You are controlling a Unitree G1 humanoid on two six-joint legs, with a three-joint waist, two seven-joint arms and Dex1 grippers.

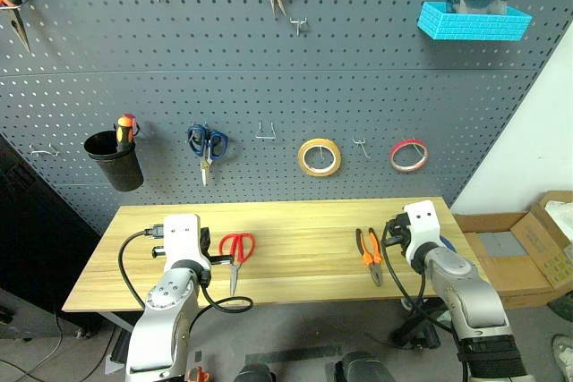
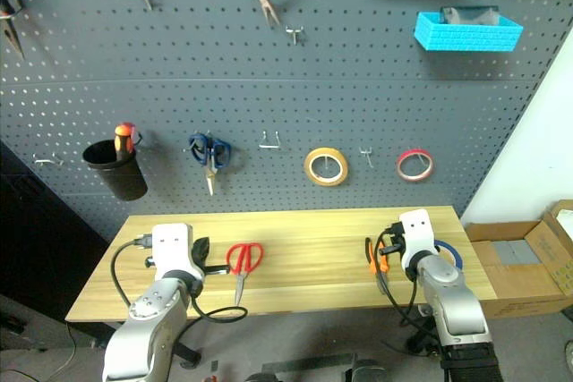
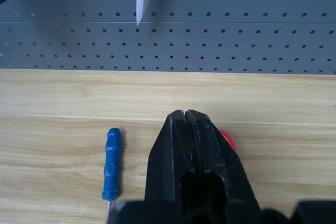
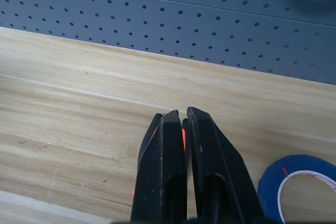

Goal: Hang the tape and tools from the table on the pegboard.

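The pale wooden table (image 1: 304,221) stands against the dark grey pegboard (image 1: 269,78). Red-handled scissors (image 1: 236,246) lie on its left part, blades toward me. My left gripper (image 3: 185,113) is shut just left of them, above the table; a bit of the red handle (image 3: 227,140) peeks from behind its fingers. The blue-handled screwdriver (image 3: 111,163) lies beside that gripper. The orange-and-black pliers (image 1: 369,255) lie on the right part. My right gripper (image 4: 181,113) is shut above them, and orange shows under its fingers. The blue tape (image 4: 302,182) lies flat right beside it.
On the pegboard hang a black cup (image 1: 114,160) with a red-orange screwdriver, blue-handled scissors (image 1: 207,143), a yellow tape roll (image 1: 320,157), a red tape roll (image 1: 408,155), a turquoise basket (image 1: 473,21) and bare hooks (image 1: 264,131). Cardboard boxes (image 1: 524,252) stand to the table's right.
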